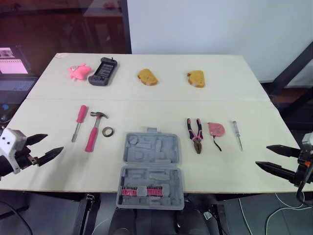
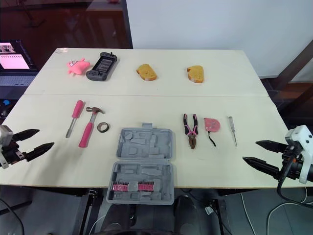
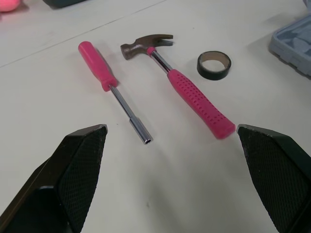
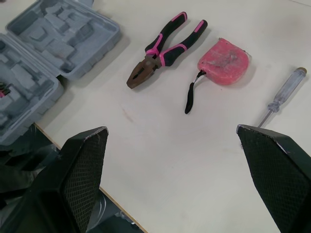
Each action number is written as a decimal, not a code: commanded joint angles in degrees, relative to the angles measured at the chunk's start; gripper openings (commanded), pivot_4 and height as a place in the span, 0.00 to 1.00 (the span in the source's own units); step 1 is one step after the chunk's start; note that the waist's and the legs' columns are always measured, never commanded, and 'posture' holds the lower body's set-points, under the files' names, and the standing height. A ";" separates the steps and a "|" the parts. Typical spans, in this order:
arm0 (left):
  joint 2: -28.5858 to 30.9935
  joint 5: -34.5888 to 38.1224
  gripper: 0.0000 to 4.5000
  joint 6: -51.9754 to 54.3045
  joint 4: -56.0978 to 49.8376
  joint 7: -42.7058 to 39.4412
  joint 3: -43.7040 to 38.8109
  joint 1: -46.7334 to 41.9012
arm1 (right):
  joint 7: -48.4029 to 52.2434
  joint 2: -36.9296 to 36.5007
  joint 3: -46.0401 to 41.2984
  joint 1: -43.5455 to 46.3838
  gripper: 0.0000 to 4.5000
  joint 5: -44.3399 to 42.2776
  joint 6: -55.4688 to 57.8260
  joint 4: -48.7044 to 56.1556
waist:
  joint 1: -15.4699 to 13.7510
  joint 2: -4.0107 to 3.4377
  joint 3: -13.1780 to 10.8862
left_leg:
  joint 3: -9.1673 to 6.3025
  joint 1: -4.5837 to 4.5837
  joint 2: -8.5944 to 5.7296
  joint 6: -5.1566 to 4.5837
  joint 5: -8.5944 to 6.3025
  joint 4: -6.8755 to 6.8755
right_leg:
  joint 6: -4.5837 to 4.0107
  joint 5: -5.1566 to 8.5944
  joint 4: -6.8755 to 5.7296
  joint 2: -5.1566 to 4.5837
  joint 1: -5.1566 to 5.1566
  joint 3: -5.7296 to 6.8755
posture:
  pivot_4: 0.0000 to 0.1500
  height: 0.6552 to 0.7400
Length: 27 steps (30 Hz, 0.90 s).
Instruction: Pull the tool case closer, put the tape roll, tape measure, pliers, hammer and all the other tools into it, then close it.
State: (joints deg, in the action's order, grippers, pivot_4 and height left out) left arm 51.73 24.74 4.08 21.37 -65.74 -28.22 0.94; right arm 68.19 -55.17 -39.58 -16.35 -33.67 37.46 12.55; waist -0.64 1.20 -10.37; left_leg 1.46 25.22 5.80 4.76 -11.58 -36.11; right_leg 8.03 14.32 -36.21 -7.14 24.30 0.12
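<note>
Black fingers stand wide apart on both arms, holding nothing: the left claw [image 1: 54,143] hovers by the tabletop's [image 1: 234,88] near-left corner, the right claw [image 1: 261,155] by its near-right. Between them the grey tool case [image 1: 150,169] lies open, its near end overhanging the front edge, so I judge any pull should be short and level. The hammer [image 1: 93,131] and tape roll [image 1: 108,131] lie left of it, the pliers [image 1: 195,134] and tape measure [image 1: 216,129] right, with bare room around each.

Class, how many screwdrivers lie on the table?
2: a pink-handled screwdriver left of the hammer, a clear-handled screwdriver right of the tape measure. None looks hidden.
</note>
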 commanded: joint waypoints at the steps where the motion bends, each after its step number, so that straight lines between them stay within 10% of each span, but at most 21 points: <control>1: 0.11 2.96 1.00 4.00 -6.66 1.82 -2.49 0.92 | -1.25 -2.39 1.64 4.03 0.99 -5.32 4.74 6.45 | 0.11 -0.01 0.00 | 0.00 0.00 0.00 0.00 0.00 0.01 | 0.00 0.00 -0.01 0.00 0.00 0.00 | 1.00 0.77; 19: -6.39 13.54 1.00 31.39 -47.49 22.83 -5.96 12.52 | -15.37 -4.81 36.20 45.35 0.99 -9.98 19.53 23.01 | -0.02 0.03 0.01 | -0.04 0.07 0.01 -0.01 0.00 -0.02 | -0.03 0.00 0.00 0.00 0.05 -0.01 | 1.00 0.77; 27: 3.40 3.54 1.00 29.98 -36.40 15.69 11.78 -2.97 | -18.20 -2.92 41.96 50.67 0.99 -10.64 24.06 23.82 | -0.59 0.04 0.02 | -0.08 0.07 0.00 0.00 0.01 -0.05 | -0.10 -0.01 -0.05 0.02 0.08 0.02 | 1.00 0.77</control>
State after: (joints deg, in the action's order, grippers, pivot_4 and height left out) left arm 52.52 30.61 35.37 -18.70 -46.21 -20.12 2.38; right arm 50.89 -59.06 2.30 32.74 -43.84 61.00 35.28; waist -1.23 1.24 -10.35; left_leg 1.38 25.29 5.80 4.76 -11.57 -36.17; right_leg 7.89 14.29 -36.25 -7.12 24.38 0.14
